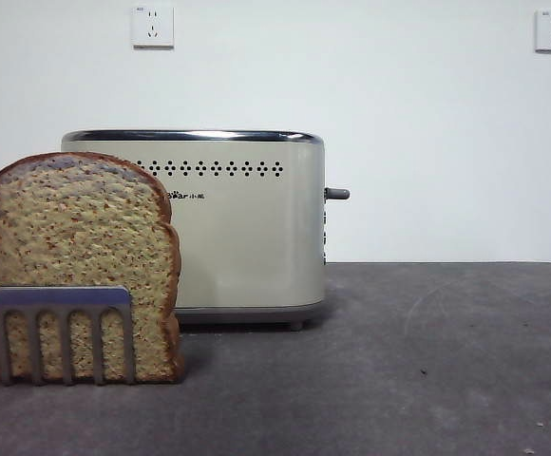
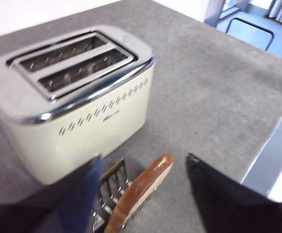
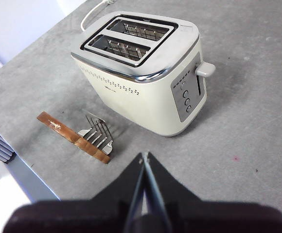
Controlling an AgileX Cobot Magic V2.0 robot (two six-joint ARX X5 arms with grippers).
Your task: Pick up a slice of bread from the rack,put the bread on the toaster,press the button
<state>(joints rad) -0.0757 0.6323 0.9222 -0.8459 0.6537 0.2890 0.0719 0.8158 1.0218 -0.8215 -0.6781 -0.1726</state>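
Note:
The slice of bread [image 1: 81,252] stands upright in the low steel rack [image 1: 64,304] at the front left, tan with a dark crust. Behind it sits the cream toaster [image 1: 247,228], its grey lever [image 1: 337,194] on the right end. In the left wrist view my left gripper [image 2: 143,158] hangs open above the slice of bread [image 2: 143,187] and the rack [image 2: 111,187], one jaw to each side of the crust and clear of it. My right gripper [image 3: 143,156] is shut and empty, held high over the table in front of the toaster [image 3: 146,73]. Neither arm shows in the front view.
Both toaster slots [image 3: 131,39] are empty. A white cord [image 3: 95,12] leaves the toaster's far end. The grey table [image 1: 427,361] stretches to the right of the toaster. Its edge [image 2: 265,150] lies well to the right of the rack in the left wrist view.

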